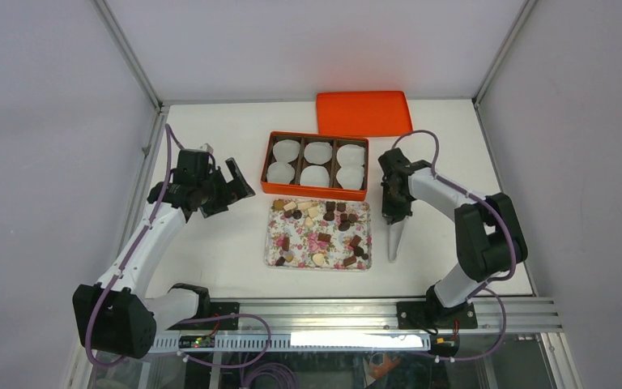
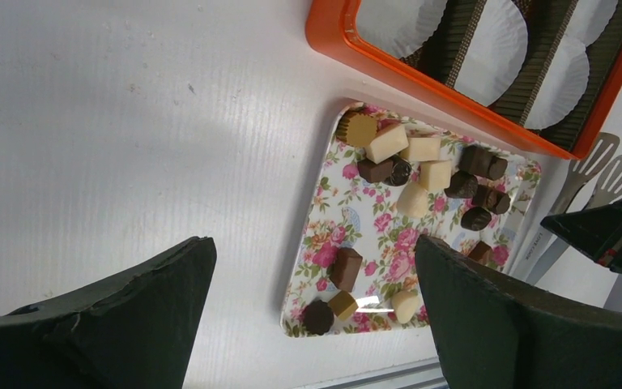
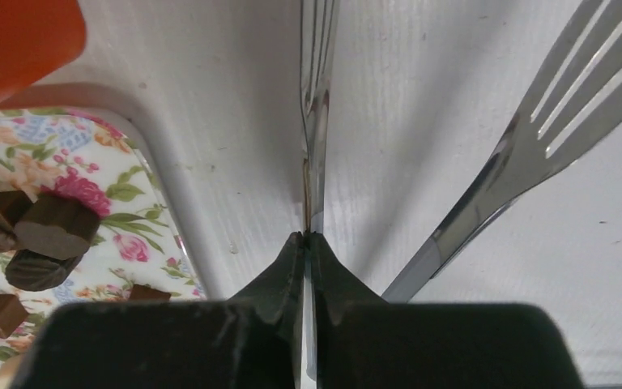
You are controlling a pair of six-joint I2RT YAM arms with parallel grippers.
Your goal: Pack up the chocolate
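Step in hand, as judged: tool pickup, before any transfer. The right gripper (image 3: 306, 239) is clenched on one arm of the tongs (image 3: 316, 121); the other arm splays free. The left gripper (image 1: 231, 190) hangs released above the table (image 1: 210, 243). All chocolate (image 2: 345, 267) lies on the floral tray (image 2: 356, 219); the paper cups (image 1: 317, 152) in the box (image 1: 314, 191) are empty. The next move probably calls for bringing the tongs over one piece.

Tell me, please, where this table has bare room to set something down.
Bare white table lies left of the flower-print tray, left of the flat orange lid, and right of the metal tongs. The middle is crowded: the orange box of white paper cups sits close against the tray strewn with chocolate pieces.
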